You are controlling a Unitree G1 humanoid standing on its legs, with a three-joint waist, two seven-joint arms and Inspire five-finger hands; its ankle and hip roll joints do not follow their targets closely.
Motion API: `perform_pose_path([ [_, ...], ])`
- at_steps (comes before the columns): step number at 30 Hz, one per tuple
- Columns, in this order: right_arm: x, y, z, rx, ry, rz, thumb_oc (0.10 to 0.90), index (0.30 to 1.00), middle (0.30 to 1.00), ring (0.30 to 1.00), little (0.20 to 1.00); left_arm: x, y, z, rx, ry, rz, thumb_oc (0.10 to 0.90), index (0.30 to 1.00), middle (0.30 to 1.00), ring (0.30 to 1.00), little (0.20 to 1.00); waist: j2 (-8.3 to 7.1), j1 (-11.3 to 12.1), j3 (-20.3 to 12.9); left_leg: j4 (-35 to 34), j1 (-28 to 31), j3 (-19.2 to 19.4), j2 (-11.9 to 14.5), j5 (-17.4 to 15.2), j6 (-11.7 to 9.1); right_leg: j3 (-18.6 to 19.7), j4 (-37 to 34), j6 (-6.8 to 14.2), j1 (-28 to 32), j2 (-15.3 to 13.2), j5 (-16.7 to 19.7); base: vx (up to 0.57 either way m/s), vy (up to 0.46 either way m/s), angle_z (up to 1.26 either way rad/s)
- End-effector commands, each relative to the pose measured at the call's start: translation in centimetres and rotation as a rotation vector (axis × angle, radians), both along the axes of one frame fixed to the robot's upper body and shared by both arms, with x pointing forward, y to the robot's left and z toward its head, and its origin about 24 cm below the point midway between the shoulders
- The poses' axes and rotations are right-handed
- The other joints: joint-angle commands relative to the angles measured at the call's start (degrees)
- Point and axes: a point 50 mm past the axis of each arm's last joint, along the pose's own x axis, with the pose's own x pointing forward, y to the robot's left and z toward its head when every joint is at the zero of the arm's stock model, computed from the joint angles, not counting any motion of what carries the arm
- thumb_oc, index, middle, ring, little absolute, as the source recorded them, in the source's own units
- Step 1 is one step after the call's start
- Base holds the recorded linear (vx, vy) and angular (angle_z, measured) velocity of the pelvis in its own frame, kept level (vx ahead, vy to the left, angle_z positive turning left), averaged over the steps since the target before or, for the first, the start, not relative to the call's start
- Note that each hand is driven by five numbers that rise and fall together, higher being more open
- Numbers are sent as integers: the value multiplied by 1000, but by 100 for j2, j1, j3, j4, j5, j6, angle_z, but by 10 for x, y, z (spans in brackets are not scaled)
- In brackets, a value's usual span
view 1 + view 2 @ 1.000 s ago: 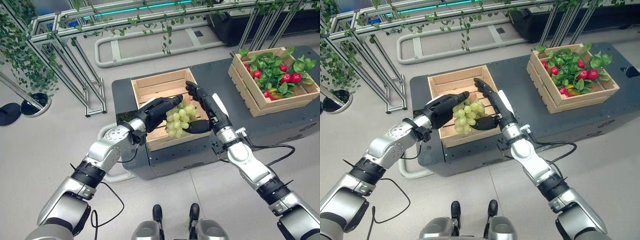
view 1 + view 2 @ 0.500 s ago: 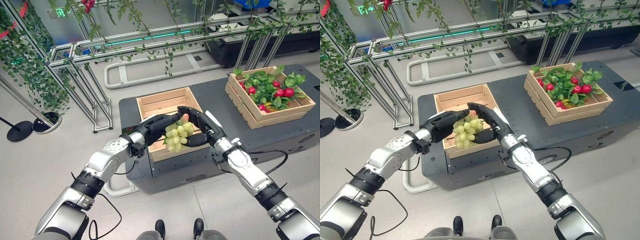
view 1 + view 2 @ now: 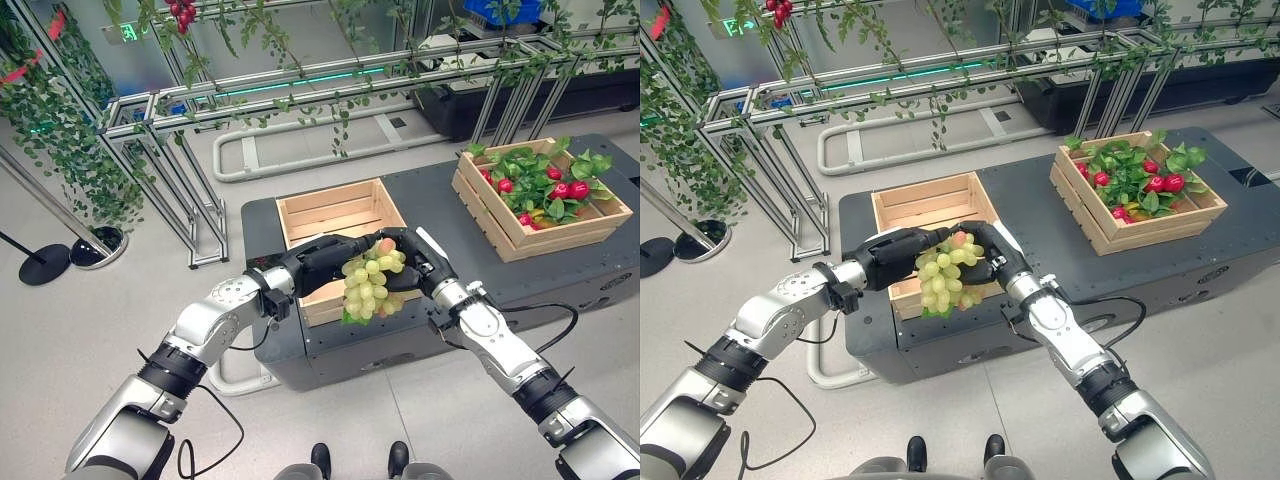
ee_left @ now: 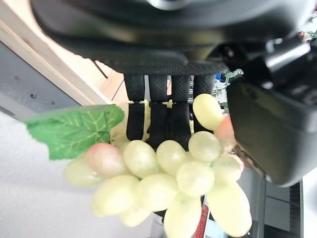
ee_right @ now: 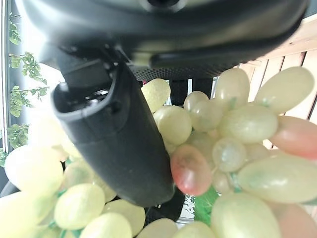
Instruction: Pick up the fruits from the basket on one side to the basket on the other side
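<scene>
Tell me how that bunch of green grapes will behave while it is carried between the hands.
The grape bunch sags below the left hand and right hand, so it is probably loose and floppy. Its round, smooth grapes could roll or slip in a light grip. Single grapes hang at the edges and might pull off if squeezed.

On the platform [image 3: 430, 205], one crate [image 3: 330, 212] stands left, the fruit-filled crate [image 3: 520, 222] well apart at right.

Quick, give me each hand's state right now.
Left hand: closed on the bunch of green grapes.
Right hand: closing on the same bunch, from the other side.
</scene>
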Motion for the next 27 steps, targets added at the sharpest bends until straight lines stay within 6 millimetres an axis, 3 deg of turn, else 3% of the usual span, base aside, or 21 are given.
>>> perform_pose_path([
  [1,22,10,60,186,-237,-19,400,300,300,300,300,-11,-46,29,-119,-141,-228,441,361,361,361,361,2,88,-745,11,142,-195,95,-795,-257,-115,9,291,284,-454,-536,0,0,0],
  [2,22,8,61,183,-242,-28,400,300,300,300,300,-10,-44,29,-104,-150,-215,800,900,900,900,900,4,83,-745,11,143,-187,99,-800,-258,-111,9,293,280,-452,-536,0,0,0],
  [12,0,-33,57,43,-353,-159,400,300,300,300,300,-20,-3,21,-109,-274,-20,800,900,900,900,900,1,-78,-720,11,167,4,181,-826,-251,96,9,322,165,-424,-507,8,7,-2],
  [16,-16,-70,57,27,-397,-278,400,300,300,300,300,-30,28,18,-58,-440,163,800,900,900,900,900,-32,-174,-663,11,199,109,206,-867,-240,253,9,320,105,-390,-492,18,8,-21],
  [20,-25,-92,61,41,-419,-360,400,300,300,300,300,-35,56,16,70,-586,366,800,900,900,900,900,-90,-216,-621,11,202,138,203,-886,-232,378,9,318,59,-364,-492,15,0,-19],
  [25,-37,-109,58,61,-439,-432,400,300,300,300,300,-39,68,17,163,-711,560,800,900,900,900,900,-181,-233,-571,11,158,128,203,-891,-229,432,9,316,11,-349,-486,-18,-26,-13],
  [27,-46,-116,50,132,-440,-484,400,300,300,300,300,-38,76,11,175,-720,678,800,900,900,900,900,-290,-244,-525,11,103,102,203,-901,-230,415,9,328,-36,-349,-480,-66,-93,2],
])
